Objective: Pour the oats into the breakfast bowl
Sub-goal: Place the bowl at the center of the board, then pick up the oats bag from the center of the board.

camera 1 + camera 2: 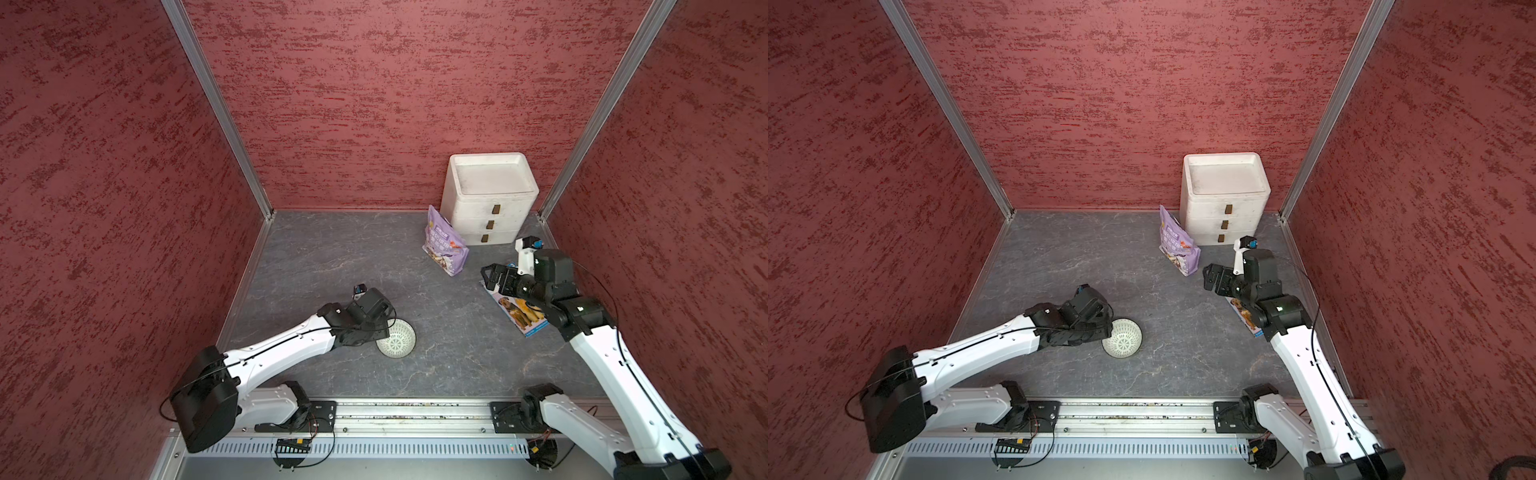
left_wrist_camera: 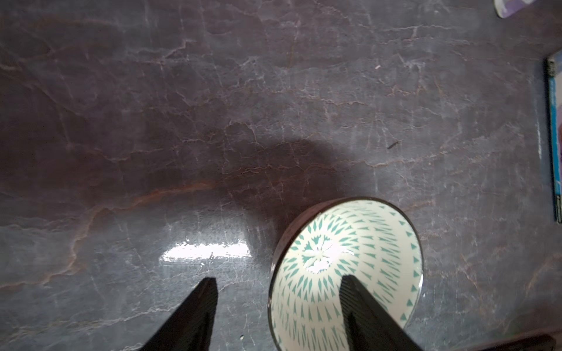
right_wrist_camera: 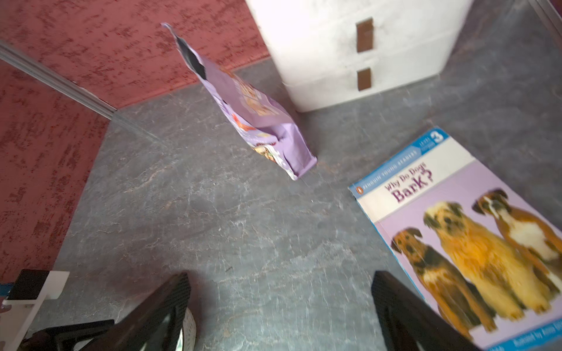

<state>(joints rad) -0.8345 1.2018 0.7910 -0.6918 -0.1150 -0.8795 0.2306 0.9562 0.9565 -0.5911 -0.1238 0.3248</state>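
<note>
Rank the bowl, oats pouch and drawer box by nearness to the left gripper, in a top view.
1. breakfast bowl, right at the left gripper.
2. oats pouch, farther back, rightward.
3. drawer box, behind the pouch, farthest back.

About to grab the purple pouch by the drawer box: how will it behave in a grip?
The pouch looks like thin foil, so it will probably crumple rather than stay stiff. It stands tall on a narrow base, so a sideways nudge may tip it. Its top looks open, so tilting could spill.
</note>
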